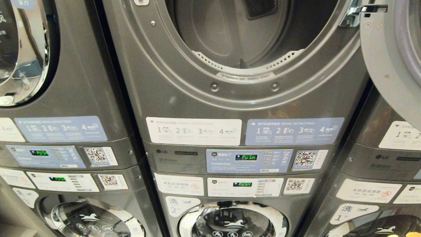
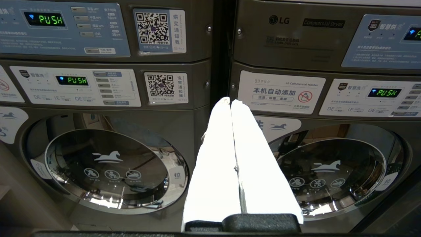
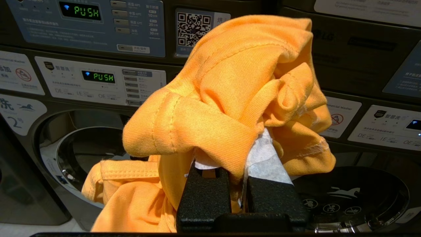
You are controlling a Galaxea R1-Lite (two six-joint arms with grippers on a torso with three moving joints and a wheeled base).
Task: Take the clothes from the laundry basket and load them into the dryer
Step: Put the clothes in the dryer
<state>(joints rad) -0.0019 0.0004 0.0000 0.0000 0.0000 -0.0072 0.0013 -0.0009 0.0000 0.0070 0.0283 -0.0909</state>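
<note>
Stacked grey machines (image 1: 236,158) fill the wall; right hand (image 3: 235,171) pinches orange garment (image 3: 230,98), left hand (image 2: 231,105) pressed together

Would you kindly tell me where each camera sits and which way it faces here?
Head view: on the robot's head, facing the open dryer drum; no arm shows.
Left wrist view: behind the left gripper, shut and empty, facing the washer doors.
Right wrist view: behind the right gripper, shut on an orange garment.
Shared: all three show green PUSH displays.
</note>
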